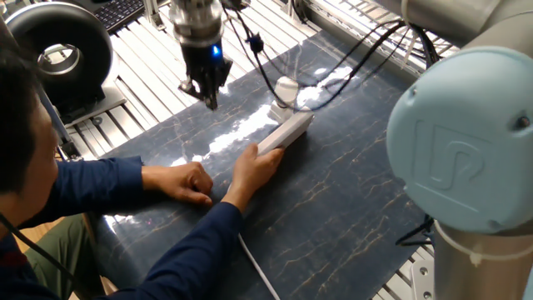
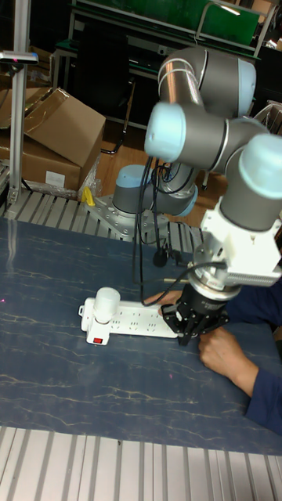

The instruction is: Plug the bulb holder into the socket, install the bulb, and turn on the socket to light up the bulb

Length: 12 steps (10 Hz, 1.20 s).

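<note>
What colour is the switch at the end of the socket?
Red. The switch sits at the bulb end of the white socket, clearest in the tall fixed view.

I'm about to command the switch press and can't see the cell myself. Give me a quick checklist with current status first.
1. Bulb seated on the socket: ok, standing upright at its end.
2. Bulb lit: not ok, no glow visible.
3. Red switch unobstructed: ok.
4. End effector empty: ok, nothing between its fingers.
5. Workspace free of people: not ok, a person's hand rests on the socket's near end.
6. Bulb holder beneath the bulb: ok, white and in place.
</note>
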### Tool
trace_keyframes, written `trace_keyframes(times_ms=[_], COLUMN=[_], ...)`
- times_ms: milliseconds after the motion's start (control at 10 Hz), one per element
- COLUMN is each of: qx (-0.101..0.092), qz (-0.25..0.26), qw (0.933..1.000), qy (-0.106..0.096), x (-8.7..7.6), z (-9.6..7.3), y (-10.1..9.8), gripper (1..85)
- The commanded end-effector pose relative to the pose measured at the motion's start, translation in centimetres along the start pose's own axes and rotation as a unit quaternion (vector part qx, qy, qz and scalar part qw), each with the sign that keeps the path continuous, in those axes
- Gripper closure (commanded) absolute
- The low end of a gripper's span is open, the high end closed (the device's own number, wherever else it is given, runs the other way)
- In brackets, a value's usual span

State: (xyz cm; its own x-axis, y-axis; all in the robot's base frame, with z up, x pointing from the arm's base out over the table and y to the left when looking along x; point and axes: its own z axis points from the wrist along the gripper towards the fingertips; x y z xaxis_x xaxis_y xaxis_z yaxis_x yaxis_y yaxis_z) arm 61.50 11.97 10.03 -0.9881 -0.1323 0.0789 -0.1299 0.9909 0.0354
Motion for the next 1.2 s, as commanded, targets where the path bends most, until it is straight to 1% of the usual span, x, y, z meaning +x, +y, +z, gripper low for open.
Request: trace_keyframes(times_ms=[0, 100, 200, 400, 500, 600, 800, 900, 1100], qx=[-0.015, -0.021, -0.033, -0.022, -0.017, -0.016, -0.01, -0.014, -0.011], qz=[0.014, 0.015, 0.018, 0.021, 0.021, 0.021, 0.022, 0.023, 0.024], qw=[0.9997, 0.9995, 0.9988, 0.9987, 0.9989, 0.9991, 0.9993, 0.9993, 0.9993], qy=[0.01, 0.015, 0.032, 0.041, 0.039, 0.033, 0.03, 0.026, 0.025], x=[2.4, 3.2, 4.8, 6.2, 6.5, 6.6, 6.8, 6.8, 7.1], z=[3.7, 4.3, 4.7, 4.6, 4.7, 5.2, 5.7, 5.9, 6.3], y=[1.2, 1.3, 1.5, 0.8, 0.5, 0.3, -0.1, 0.1, 0.0], gripper=[84.7, 84.7, 84.7, 84.7, 84.7, 84.7, 84.7, 84.7, 84.7])
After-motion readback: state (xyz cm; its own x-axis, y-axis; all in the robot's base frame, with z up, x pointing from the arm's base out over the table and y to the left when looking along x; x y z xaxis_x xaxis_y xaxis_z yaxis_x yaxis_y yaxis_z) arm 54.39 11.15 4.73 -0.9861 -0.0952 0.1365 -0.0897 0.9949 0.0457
